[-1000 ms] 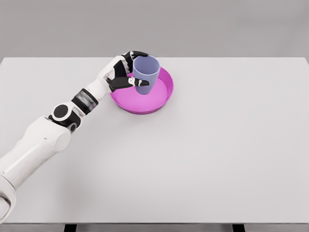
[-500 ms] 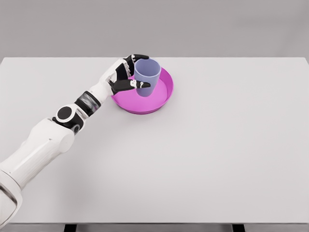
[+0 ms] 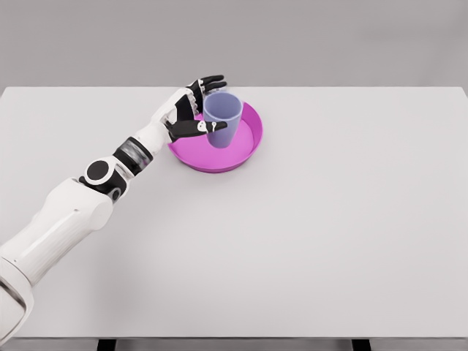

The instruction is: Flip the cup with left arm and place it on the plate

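While the cup (image 3: 222, 117) stands upright, mouth up, inside the plate (image 3: 248, 146), just right of the plate's middle, the left hand (image 3: 191, 111) is at the cup's left flank. Its thumb lies across the near side of the wall and its fingers (image 3: 212, 80) reach past the rim on the far side, spread fairly wide. Whether they press on the wall or have just let go cannot be told from this view; the grip looks loose at best, more a cradle than a clamp.

The plate is a shallow magenta dish on the white worktop (image 3: 329, 241), left of the worktop's middle and near its far edge. The right arm is out of view.

By its look the cup is light, stiff and thin-walled, with a smooth surface that could slip in a weak pinch. It tapers toward the base, so a hold around the mid wall, thumb opposite the fingers, would suit it best. Being so light, it could tip if a finger catches the rim on withdrawal. Judging by its position, the flip and the placing seem done.
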Tool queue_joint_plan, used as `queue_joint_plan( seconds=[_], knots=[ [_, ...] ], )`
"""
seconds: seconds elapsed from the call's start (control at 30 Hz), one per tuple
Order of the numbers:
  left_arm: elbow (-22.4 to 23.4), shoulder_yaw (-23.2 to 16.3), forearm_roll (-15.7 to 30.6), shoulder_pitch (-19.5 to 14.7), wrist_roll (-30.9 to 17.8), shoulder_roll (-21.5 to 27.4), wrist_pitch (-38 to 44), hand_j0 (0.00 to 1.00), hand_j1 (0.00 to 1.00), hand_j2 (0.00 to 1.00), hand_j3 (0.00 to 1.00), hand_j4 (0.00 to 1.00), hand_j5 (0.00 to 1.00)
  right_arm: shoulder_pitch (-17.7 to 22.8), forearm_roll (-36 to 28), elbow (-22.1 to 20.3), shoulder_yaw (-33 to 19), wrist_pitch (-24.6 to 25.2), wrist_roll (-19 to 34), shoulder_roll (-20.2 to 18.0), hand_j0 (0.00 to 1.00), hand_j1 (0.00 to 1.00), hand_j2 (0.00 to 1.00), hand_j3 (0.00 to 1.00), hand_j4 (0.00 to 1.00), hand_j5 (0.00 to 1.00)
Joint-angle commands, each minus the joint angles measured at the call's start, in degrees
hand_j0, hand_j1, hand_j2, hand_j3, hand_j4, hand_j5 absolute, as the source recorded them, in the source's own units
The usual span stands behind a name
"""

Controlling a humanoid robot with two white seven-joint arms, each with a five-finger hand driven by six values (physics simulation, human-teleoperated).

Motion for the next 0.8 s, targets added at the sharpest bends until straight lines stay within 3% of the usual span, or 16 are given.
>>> queue_joint_plan(
  seconds=[0.0,0.07,0.33,0.6,0.67,0.77],
  knots=[
    [-0.1,0.0,0.2,0.0,0.0,0.0,0.0,0.94,0.94,0.94,0.94,0.94,0.94,0.0,0.0,0.0,0.0,0.0,0.0,0.0,1.00,1.00,1.00,1.00,1.00,1.00],
    [-0.1,0.0,0.1,0.0,0.0,0.1,0.0,1.00,1.00,1.00,1.00,1.00,1.00,0.0,0.0,0.0,0.0,0.0,0.0,0.0,1.00,1.00,1.00,1.00,1.00,1.00],
    [-0.6,0.1,0.1,0.4,-0.1,0.6,-0.5,1.00,1.00,1.00,1.00,1.00,1.00,0.0,0.0,0.0,0.0,0.0,0.0,0.0,1.00,1.00,1.00,1.00,1.00,1.00],
    [-6.2,1.0,0.6,0.4,-0.2,5.3,-0.8,1.00,1.00,1.00,1.00,1.00,1.00,0.0,0.1,0.0,0.0,0.0,0.0,0.0,1.00,1.00,1.00,1.00,1.00,1.00],
    [-9.6,1.0,0.9,0.4,-0.2,8.2,-0.8,1.00,1.00,1.00,1.00,1.00,1.00,0.0,0.0,0.0,0.0,0.0,0.0,0.0,1.00,1.00,1.00,1.00,1.00,1.00],
    [-20.9,1.1,1.5,1.6,-0.6,19.1,-0.9,1.00,1.00,1.00,1.00,1.00,1.00,0.0,0.0,0.0,0.0,0.0,0.0,0.0,1.00,1.00,1.00,1.00,1.00,1.00]
  ],
)
